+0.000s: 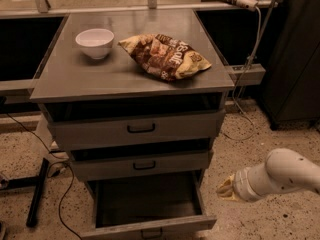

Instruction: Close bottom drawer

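You've got 3 drawers: top drawer, mid drawer, and the bottom drawer lowest, pulled well out. On the tabletop: 1 white bowl and 1 snack bag, lettering not legible. Your pincer hangs just right of the bottom drawer, not touching it; it's shut.

Three drawers: top drawer, middle drawer, bottom drawer. One bowl, one snack bag. One gripper, low right, near bottom drawer.
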